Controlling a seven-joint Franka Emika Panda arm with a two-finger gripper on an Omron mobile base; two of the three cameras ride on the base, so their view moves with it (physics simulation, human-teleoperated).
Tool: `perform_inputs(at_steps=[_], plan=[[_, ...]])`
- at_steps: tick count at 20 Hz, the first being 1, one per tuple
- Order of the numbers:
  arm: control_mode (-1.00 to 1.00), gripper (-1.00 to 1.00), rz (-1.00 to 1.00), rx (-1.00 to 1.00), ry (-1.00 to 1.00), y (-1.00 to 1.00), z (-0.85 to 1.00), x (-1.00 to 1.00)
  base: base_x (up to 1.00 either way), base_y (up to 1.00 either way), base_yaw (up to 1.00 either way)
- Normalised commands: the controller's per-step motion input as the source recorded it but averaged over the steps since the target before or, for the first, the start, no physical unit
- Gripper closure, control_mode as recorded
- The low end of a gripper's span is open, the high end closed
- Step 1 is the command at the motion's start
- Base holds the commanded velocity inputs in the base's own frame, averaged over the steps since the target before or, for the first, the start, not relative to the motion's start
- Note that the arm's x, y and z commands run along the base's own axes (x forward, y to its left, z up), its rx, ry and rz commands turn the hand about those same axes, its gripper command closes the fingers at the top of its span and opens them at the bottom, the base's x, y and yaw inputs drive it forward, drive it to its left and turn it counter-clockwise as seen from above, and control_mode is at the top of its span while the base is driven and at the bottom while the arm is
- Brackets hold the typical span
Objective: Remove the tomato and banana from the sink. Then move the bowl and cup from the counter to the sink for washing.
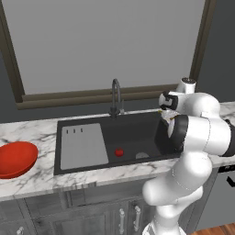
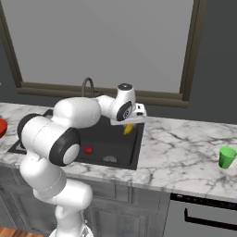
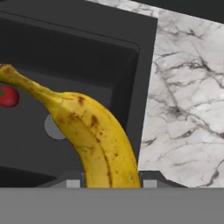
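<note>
1. The gripper (image 2: 129, 124) hangs above the sink (image 2: 132, 155), over the basin's corner nearest the cup; its jaws are closed on the banana (image 3: 98, 138), which fills the space between the two finger tips in the hand view; the fruit's yellow, brown-flecked body curves away from the hand, its stem end pointing over the basin.
2. In the right base view the banana (image 2: 128, 129) shows as a small yellow piece just under the hand, clear of the sink floor and above the basin's edge.
3. The tomato (image 1: 119, 152) lies on the black floor of the sink, near the middle of the basin and just beside the drain hole (image 1: 142, 155); in the hand view the tomato (image 3: 8, 96) sits beyond the banana's stem, apart from it.
4. The grey drainboard panel (image 1: 82, 145) takes up the part of the sink farthest from the hand; the faucet (image 1: 115, 97) rises from the sink's back rim.
5. The bowl (image 1: 16, 158) rests on the counter (image 1: 36, 176) outside the sink, beyond the drainboard side; it stands upright, well apart from the basin's rim.
6. The cup (image 2: 227, 157) stands upright on the counter on the other side of the sink, well apart from it, about midway between the counter's front and back edges.
</note>
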Motion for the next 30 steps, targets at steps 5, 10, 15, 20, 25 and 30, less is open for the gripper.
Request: perform_inputs(at_steps=[5, 10, 15, 20, 25, 30], plan=[[-1.0, 1.0, 0.0, 0.0, 0.0, -0.31, 0.0, -0.01, 0.0, 0.0, 0.0], [-1.0, 1.0, 0.0, 0.0, 0.0, -0.31, 0.0, -0.01, 0.0, 0.0, 0.0], [-1.0, 1.0, 0.0, 0.0, 0.0, -0.3, 0.0, 0.0, 0.0, 0.0, 0.0], [-1.0, 1.0, 0.0, 0.0, 0.0, -0.3, 0.0, 0.0, 0.0, 0.0, 0.0], [-1.0, 1.0, 0.0, 0.0, 0.0, -0.29, -0.01, 0.0, 0.0, 0.0, 0.0], [-1.0, 1.0, -0.01, 0.0, 0.0, -0.29, -0.06, 0.0, 0.0, 0.0, 0.0]])
